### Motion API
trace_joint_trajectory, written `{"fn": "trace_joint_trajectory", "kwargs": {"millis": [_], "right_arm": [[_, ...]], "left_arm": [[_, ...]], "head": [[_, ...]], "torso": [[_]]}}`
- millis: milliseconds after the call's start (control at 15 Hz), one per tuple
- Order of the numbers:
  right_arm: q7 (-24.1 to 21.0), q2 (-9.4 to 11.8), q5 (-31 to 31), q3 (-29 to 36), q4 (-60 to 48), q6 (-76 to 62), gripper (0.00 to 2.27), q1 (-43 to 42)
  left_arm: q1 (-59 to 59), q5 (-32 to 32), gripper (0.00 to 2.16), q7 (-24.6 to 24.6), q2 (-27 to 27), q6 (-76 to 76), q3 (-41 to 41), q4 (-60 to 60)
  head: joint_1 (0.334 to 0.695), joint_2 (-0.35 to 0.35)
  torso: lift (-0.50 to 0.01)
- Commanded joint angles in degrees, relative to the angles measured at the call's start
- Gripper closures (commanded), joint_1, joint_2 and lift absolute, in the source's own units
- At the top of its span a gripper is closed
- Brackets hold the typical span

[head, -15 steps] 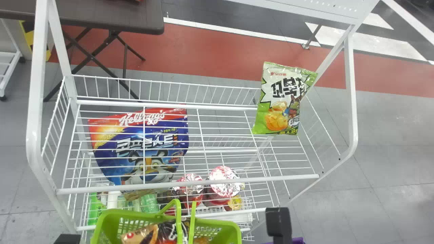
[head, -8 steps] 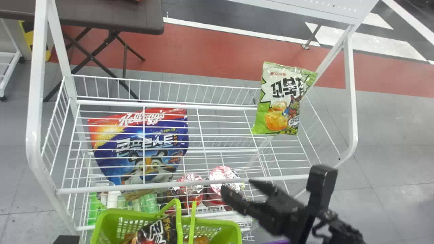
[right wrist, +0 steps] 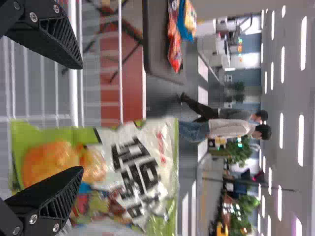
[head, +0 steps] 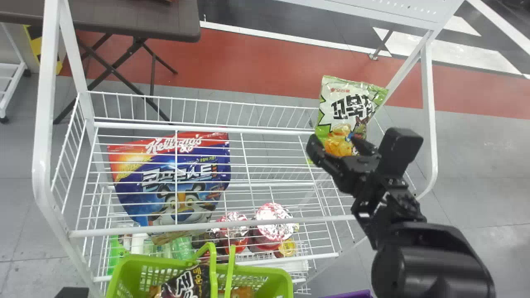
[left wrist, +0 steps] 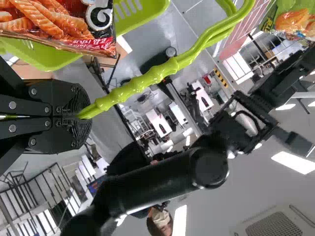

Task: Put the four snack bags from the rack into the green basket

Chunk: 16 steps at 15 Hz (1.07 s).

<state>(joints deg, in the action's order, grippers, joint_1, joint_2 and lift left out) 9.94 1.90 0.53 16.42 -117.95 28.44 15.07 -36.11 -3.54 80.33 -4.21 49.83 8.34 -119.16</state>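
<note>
One upright green-and-white foil snack bag stands near the back right corner of the upper shelf of the white wire rack. It should be light, soft, slippery and crushable, best taken by its lower middle with a gentle squeeze. The black right gripper has its fingers apart before that lower half. The black left gripper is clamped on the handle of the one green plastic basket. At least one black snack bag lies inside; whether the orange patch is another cannot be told. Below the shelf are one blue cereal pouch and two foil-topped cups.
</note>
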Motion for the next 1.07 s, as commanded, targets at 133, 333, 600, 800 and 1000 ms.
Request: {"fn": "trace_joint_trajectory", "kwargs": {"millis": [133, 333, 600, 800, 1000], "right_arm": [[-1.33, 0.47, -5.01, 3.97, 10.73, 2.46, 0.09, -10.24], [0.87, 3.55, -5.10, 5.03, 18.20, 2.11, 0.09, -14.98], [7.20, 4.16, -4.49, 5.99, 20.13, 0.88, 2.03, -15.42], [7.02, 3.81, -1.24, 7.05, 18.28, -3.69, 2.15, -11.99], [7.29, 3.81, 3.51, 9.51, 12.66, -1.76, 2.16, -7.34]], "left_arm": [[0.08, -0.24, 2.14, 0.35, -0.01, -0.12, -0.78, 0.50], [0.34, 0.28, 2.14, -0.18, 0.08, 0.41, -0.08, 0.59], [0.26, 0.81, 2.14, -0.53, 0.34, 0.58, 0.89, 1.12], [0.26, 1.25, 2.14, -0.79, 0.43, 0.58, 1.24, 0.94], [1.05, 1.52, 2.14, -1.84, 0.60, 0.76, 1.50, 1.73]], "head": [[0.695, -0.350], [0.695, -0.350], [0.695, -0.350], [0.695, -0.350], [0.695, -0.350]], "torso": [[-0.006], [-0.006], [-0.006], [-0.006], [-0.006]]}}
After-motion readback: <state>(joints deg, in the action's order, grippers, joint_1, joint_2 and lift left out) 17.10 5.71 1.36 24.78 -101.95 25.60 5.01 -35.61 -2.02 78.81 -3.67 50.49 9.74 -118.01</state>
